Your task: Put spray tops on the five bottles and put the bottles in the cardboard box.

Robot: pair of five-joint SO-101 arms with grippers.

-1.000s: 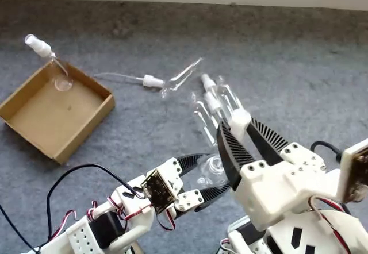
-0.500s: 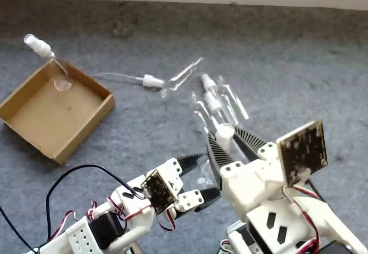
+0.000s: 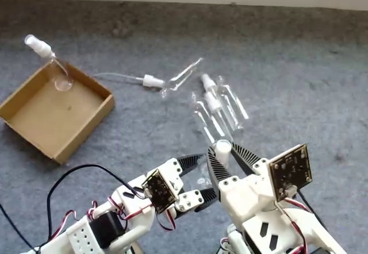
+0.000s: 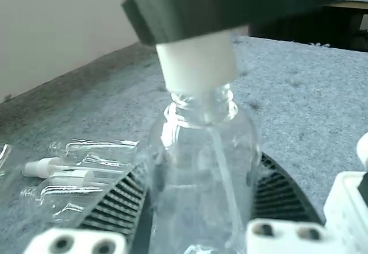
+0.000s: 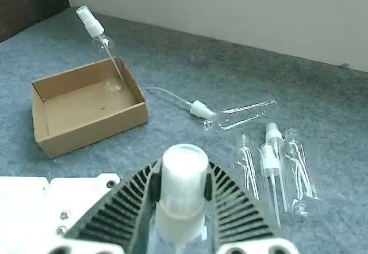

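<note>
My left gripper (image 3: 206, 176) (image 4: 201, 208) is shut on a clear bottle (image 3: 202, 179) (image 4: 201, 162), held upright near the front of the carpet. Directly above it, my right gripper (image 3: 222, 149) (image 5: 183, 179) is shut on a white spray top (image 3: 222, 146) (image 4: 195, 64) (image 5: 183, 168). The top sits at the bottle's mouth, with its tube running down inside the glass. The cardboard box (image 3: 86, 129) (image 5: 92, 127) stands at the left. A capped bottle (image 3: 57, 70) (image 5: 106, 50) leans in its far corner.
Several clear bottles and loose spray tops (image 3: 221, 107) (image 5: 276, 168) (image 4: 75, 173) lie in a cluster beyond the grippers. Another bottle (image 3: 178, 79) (image 5: 241, 115) lies farther back, a spray top and its long tube next to its mouth. Grey carpet covers the surface.
My right arm has come straight down with the spray top, to just over the held bottle. Its wrist has turned. The left arm has kept still.
</note>
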